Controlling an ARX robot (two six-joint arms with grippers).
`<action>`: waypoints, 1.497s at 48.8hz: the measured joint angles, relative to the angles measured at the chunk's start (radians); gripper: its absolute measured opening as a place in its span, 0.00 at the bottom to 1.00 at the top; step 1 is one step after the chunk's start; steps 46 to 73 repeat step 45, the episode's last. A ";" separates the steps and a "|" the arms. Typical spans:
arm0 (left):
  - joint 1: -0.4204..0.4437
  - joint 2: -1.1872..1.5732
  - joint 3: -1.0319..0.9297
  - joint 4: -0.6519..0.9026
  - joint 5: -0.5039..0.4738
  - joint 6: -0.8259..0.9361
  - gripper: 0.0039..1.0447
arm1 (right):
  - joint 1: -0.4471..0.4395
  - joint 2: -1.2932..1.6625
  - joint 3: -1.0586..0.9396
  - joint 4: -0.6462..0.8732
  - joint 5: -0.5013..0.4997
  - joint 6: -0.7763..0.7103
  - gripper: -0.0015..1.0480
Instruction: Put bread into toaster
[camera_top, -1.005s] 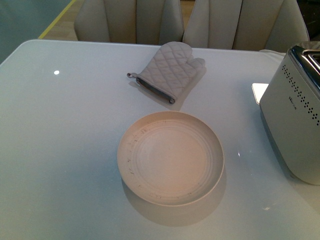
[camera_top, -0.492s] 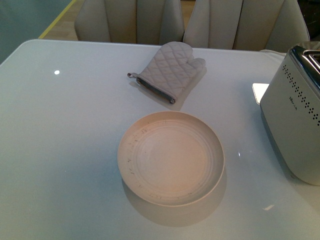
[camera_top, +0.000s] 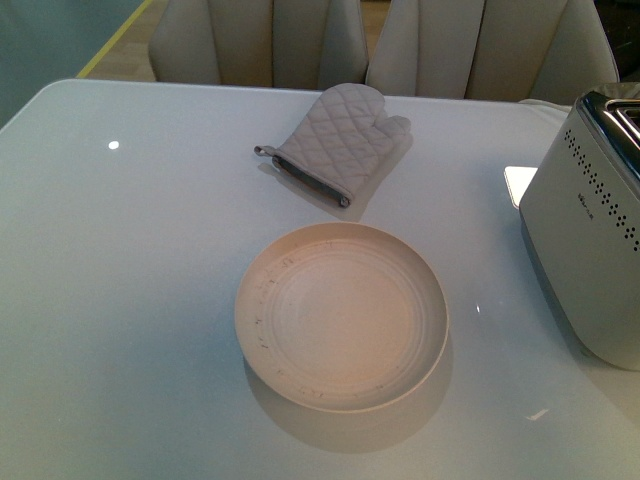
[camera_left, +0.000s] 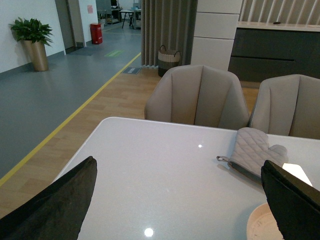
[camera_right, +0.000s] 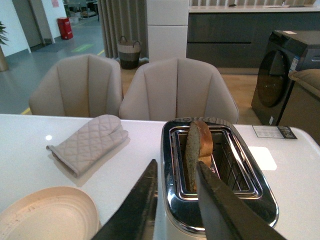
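bread (camera_right: 198, 146) in toaster (camera_right: 216, 175) (white table (camera_top: 130, 270))

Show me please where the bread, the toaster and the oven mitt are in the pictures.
bread (camera_right: 199, 142): right wrist view, on the crust standing out of the slot.
toaster (camera_top: 580, 250): front view, on its perforated side wall.
oven mitt (camera_top: 340, 145): front view, on the quilted palm.

It looked like an open showroom or office dining area: a white table (camera_left: 165, 170) with 2 beige chairs (camera_left: 197, 95), dark kitchen cabinets (camera_right: 240, 30) upper right, a potted plant (camera_left: 32, 42) upper left, floor marked with yellow tape.
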 joint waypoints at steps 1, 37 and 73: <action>0.000 0.000 0.000 0.000 0.000 0.000 0.94 | 0.000 0.000 0.000 0.000 0.000 0.000 0.27; 0.000 0.000 0.000 0.000 0.000 0.000 0.94 | 0.000 0.000 0.000 0.000 0.000 0.002 0.91; 0.000 0.000 0.000 0.000 0.000 0.000 0.94 | 0.000 0.000 0.000 0.000 0.000 0.002 0.91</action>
